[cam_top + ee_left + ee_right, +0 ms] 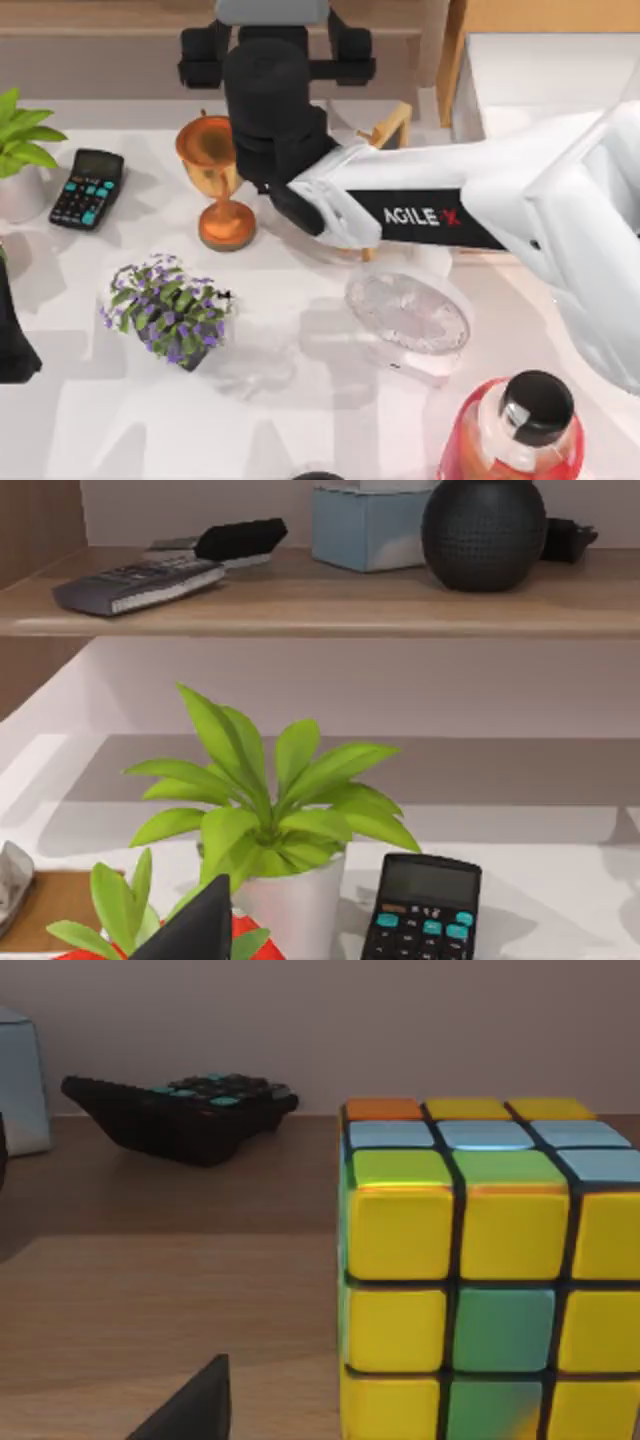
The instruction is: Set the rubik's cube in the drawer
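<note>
The rubik's cube (490, 1280) stands on the brown wooden shelf, close in front of the right wrist camera, with yellow and green squares facing it. In the top view my right arm reaches across the table to the back, and my right gripper (277, 42) hangs over the shelf with its jaws spread wide. One of its dark fingers (190, 1410) is beside the cube, apart from it. The drawer (470, 100) stands pulled out at the back right, white inside with a tan side. My left arm (10, 340) rests at the table's left edge.
A copper trophy cup (215, 175), a calculator (88, 187), a purple-flowered plant (165, 312), a green plant (15, 140), a clear round object (408, 312) and a red bottle (520, 430) stand on the table. The shelf (320, 605) holds a remote (140, 585), a blue box (370, 525) and a black vase (485, 530).
</note>
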